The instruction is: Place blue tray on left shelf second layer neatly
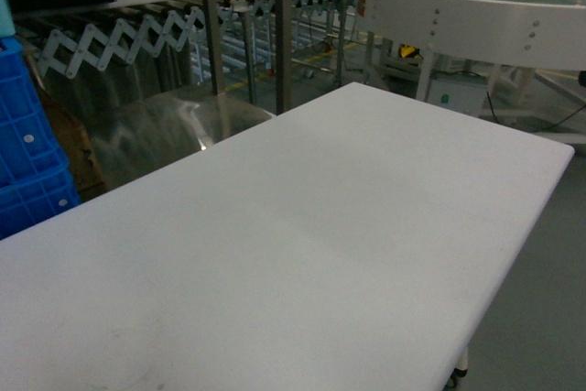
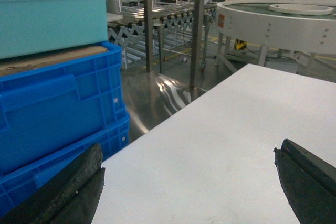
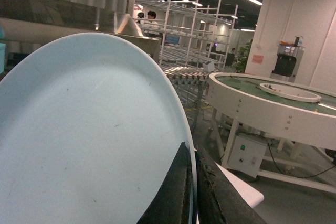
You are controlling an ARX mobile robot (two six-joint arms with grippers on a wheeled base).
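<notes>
At the far left, dark-blue crates [image 2: 58, 124] stood stacked under a teal box [image 2: 50, 17]. The left gripper [image 2: 189, 182] hung over the white table [image 1: 302, 235], its fingers spread wide apart and holding nothing. The right gripper [image 3: 192, 192] pinched the blue tray [image 3: 84, 140] by its rim, tilted up on edge.

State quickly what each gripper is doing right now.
Left gripper: open, holding nothing, above the white table.
Right gripper: closed on the blue tray rim.

Blue tray [image 3: 89, 140]: pale, round, shallow, tilted on edge, rim pinched in right tool [image 3: 191, 192].
</notes>
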